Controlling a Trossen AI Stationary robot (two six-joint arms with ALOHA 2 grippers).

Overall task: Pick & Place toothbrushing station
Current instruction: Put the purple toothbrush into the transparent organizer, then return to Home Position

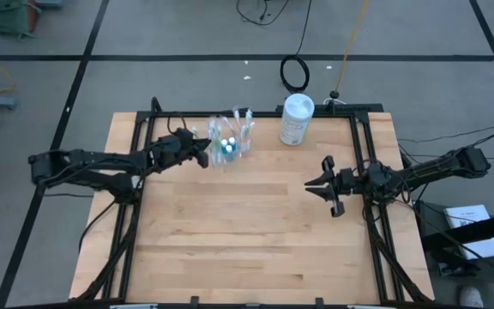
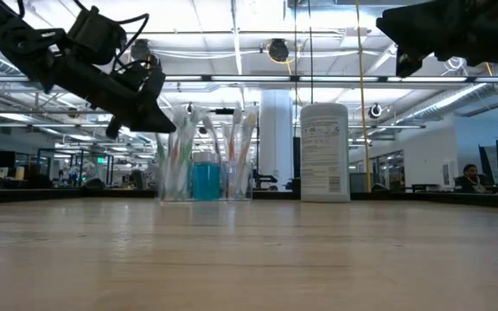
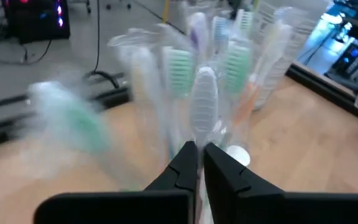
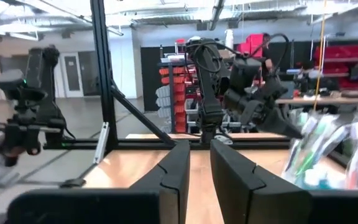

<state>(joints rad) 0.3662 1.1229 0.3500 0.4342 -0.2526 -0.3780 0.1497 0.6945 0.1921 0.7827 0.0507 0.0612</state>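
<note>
The left arm reaches in on a downward slant from the table's [image 1: 256,249] left edge toward the far edge, elbow out past the frame. The left gripper [image 1: 204,152] is raised off the wood and tilts downward in the low view, its tip just beside the clear plastic cup [image 2: 206,180]. In the left wrist view its two dark fingers [image 3: 185,163] are pressed almost together on the stem of a white toothbrush [image 3: 204,102], whose head stands up just past the fingertips. Whether that brush is lifted clear of the cup cannot be told.

The cup stands upright near the far edge, left of the table's middle. It is packed with toothbrushes [image 2: 236,147], white, green and orange-tinted, leaning outward in a fan, with small blue bottles [image 2: 206,181] among them at the bottom.

Just right of the cup, apart from it, a white canister [image 1: 296,118] stands upright by the far edge.

The right arm comes in from the right edge, stretched out roughly level and held high above the wood; in the low view it hangs in the upper corner. The right gripper [image 1: 324,186] points toward the table's middle, well apart from the cup and canister. Its fingers [image 4: 176,168] stand a narrow gap apart with nothing between them.
</note>
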